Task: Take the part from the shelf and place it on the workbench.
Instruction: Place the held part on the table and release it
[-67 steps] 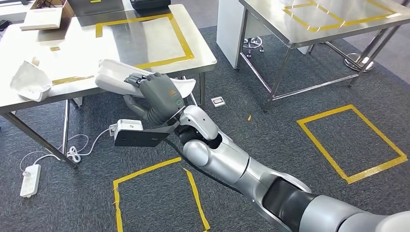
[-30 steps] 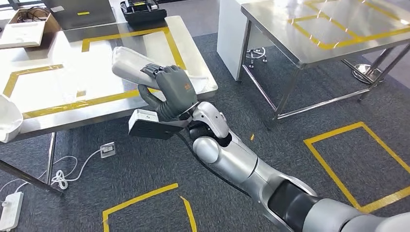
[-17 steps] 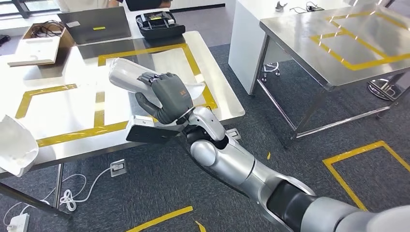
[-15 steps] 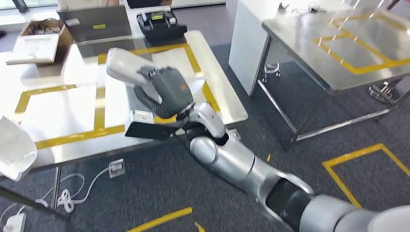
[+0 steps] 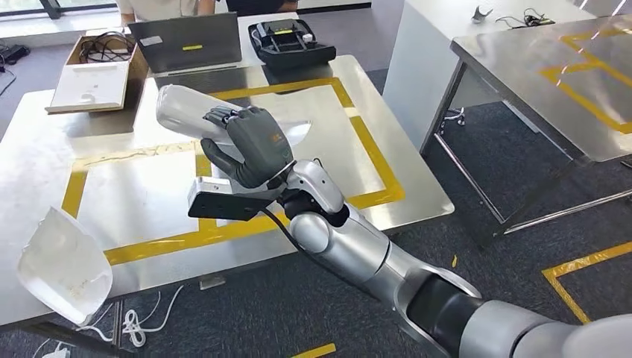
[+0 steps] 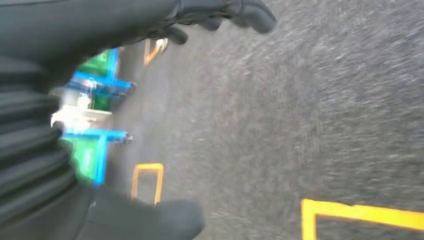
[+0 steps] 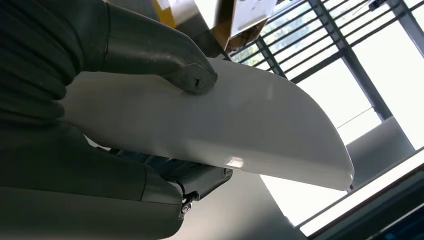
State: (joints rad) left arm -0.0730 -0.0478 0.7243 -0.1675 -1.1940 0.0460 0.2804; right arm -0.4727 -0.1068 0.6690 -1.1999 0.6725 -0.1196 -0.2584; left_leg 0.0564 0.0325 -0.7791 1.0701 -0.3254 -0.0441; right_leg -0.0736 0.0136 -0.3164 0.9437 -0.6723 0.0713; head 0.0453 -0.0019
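Whole view has swung since the earlier frames, so that's the camera and body turning, not the table sliding: the workbench (image 5: 387,160) now sits square ahead of me and the right hand (image 5: 250,145) has come from the table's edge to well over its top. Fingers are clamped round the part (image 5: 182,112), a long white curved shell, thumb pressed on one face and the other fingers wrapped under, as the right wrist view shows (image 7: 210,125). I'm holding it near mid-length, prob. so it stays balanced and doesn't lever out of the grip. It hangs above the yellow tape rectangle (image 5: 365,149), not touching the steel yet; I take that outline as the drop zone. Another white shell (image 5: 63,265) lies at the near left corner, well apart. Laptop (image 5: 186,45), cardboard box (image 5: 97,74) and black case (image 5: 287,41) sit along the far side, a person behind them. Left hand (image 6: 100,120) hangs over grey floor, fingers apart, holding nothing. Next, I reckon: lower, then release.
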